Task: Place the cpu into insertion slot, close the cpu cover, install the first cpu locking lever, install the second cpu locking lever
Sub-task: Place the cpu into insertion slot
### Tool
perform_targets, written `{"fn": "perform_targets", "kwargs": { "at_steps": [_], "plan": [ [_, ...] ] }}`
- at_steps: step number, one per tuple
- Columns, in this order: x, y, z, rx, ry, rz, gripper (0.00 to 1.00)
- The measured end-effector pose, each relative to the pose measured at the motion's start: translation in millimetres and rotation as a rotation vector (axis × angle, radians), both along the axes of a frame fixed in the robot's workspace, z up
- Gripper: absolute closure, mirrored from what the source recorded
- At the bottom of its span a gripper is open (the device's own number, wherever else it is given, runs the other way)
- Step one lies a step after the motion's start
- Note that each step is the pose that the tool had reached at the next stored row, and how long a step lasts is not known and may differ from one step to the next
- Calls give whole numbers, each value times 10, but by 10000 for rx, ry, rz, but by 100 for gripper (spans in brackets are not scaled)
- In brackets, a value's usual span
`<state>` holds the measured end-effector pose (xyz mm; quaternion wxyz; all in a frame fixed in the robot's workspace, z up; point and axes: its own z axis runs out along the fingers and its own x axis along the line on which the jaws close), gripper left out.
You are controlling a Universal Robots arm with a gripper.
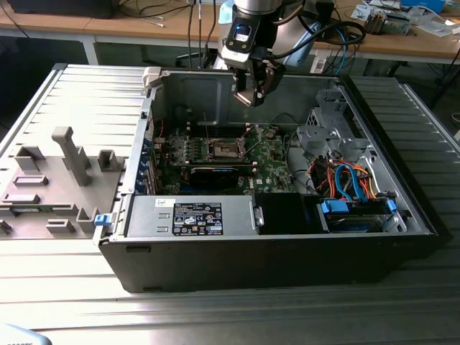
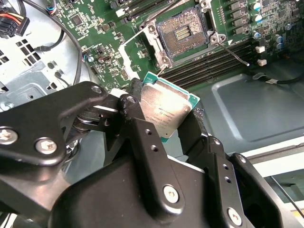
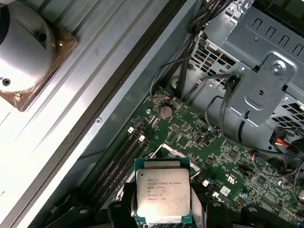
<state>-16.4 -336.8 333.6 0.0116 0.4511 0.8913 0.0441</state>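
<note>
Open black computer case (image 1: 287, 251) on ribbed metal table (image 1: 215, 316). Labelled power supply (image 1: 190, 215) inside; orange and blue cables (image 1: 345, 180) toward exterior view's right. Grey plastic fixture (image 1: 65, 154) outside, exterior view's left. Coin cell battery (image 3: 166, 111) near memory slots (image 3: 116, 159).

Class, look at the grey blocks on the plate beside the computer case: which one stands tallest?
The narrow post with the wider head, on the exterior view's left; it rises well above the low blocks around it.

Fine dark print is running in several lines across the cpu (image 3: 160, 194) top in the first wrist view, too small to read. A black-and-white label (image 1: 197, 218) is sitting on the power supply (image 1: 144, 215) by the case (image 1: 287, 262) near edge, likewise illegible.
</note>
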Motion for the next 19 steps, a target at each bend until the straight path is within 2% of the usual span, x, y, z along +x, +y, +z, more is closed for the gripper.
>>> {"fn": "perform_targets", "kwargs": {
  "at_steps": [15,17,19],
  "plan": [
    [0,0,0,-10,0,-92,45],
    [0,1,0,-53,0,-99,45],
    [0,0,-1,-176,-2,-100,45]
  ]
}}
